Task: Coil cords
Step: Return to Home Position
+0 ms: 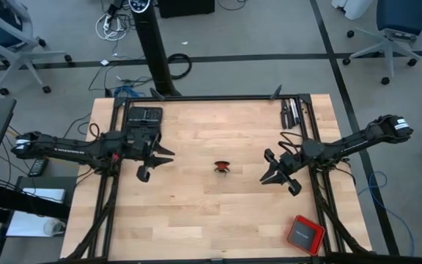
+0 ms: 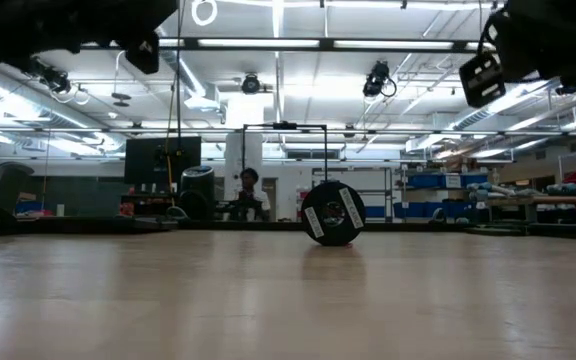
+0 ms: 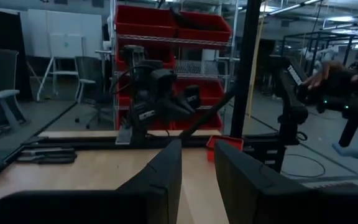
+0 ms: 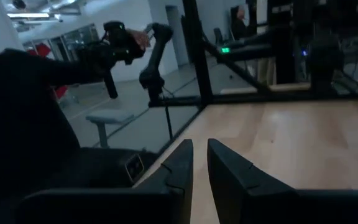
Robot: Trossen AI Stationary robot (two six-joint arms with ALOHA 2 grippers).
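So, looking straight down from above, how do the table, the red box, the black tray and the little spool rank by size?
1. Table, largest.
2 and 3. Black tray and red box: near alike. The left arm overlaps the tray, so I won't rank them.
4. Spool, smallest by far.

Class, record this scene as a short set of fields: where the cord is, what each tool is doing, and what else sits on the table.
Cord: red cord wound tight on a spool that rests on its rim at mid table, untouched
Left arm: left tool raised, left of the spool, slightly open, empty
Right arm: right tool raised, right of the spool, slightly open, empty
Other items: red box at the high view's lower right corner; black case at its upper left corner
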